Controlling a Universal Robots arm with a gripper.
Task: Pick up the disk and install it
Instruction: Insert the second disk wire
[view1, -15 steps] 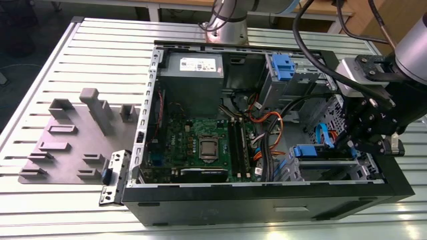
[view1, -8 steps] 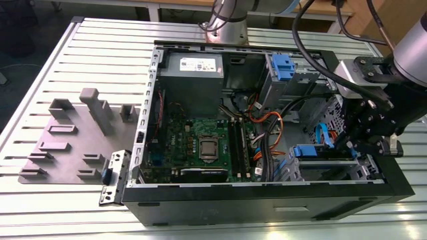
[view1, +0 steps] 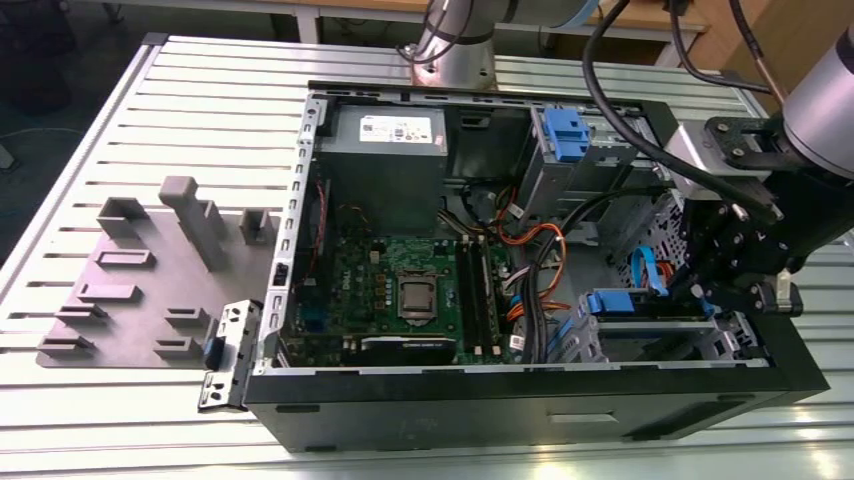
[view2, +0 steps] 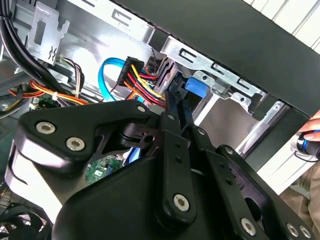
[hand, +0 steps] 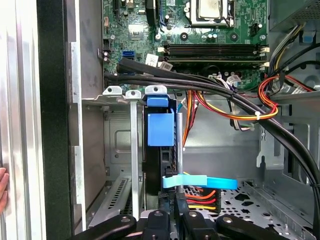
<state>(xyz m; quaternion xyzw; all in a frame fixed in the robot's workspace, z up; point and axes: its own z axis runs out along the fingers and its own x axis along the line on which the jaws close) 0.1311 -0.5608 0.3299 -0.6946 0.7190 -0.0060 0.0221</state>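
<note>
Now, in the exterior view, an open computer case (view1: 534, 400) lies on a slatted metal table (view1: 200, 110), with the green motherboard (view1: 400, 290) in its middle and a grey power supply (view1: 387, 130) at the far side. The black gripper (view1: 731, 290) reaches down into the case at the exterior view's right, just beside a metal drive cage (view1: 654, 335) where a blue bracket (view1: 621, 303) peeks out. A grey fixture plate (view1: 134, 290) sits on the table to the exterior view's left. Over to the second wrist view: the gripper's black fingers (view2: 175, 107) run toward a blue bracket tab (view2: 196, 89) under the metal cage rail, next to red and yellow power wires (view2: 145, 82). And in the first wrist view, the disk (hand: 161, 145) stands on edge in the cage bay, blue bracket facing out, a light-blue data cable (hand: 200, 182) crossing below it. The fingers (hand: 165, 220) sit close together on the disk's lower edge, though whether they truly clamp it I cannot tell.
</note>
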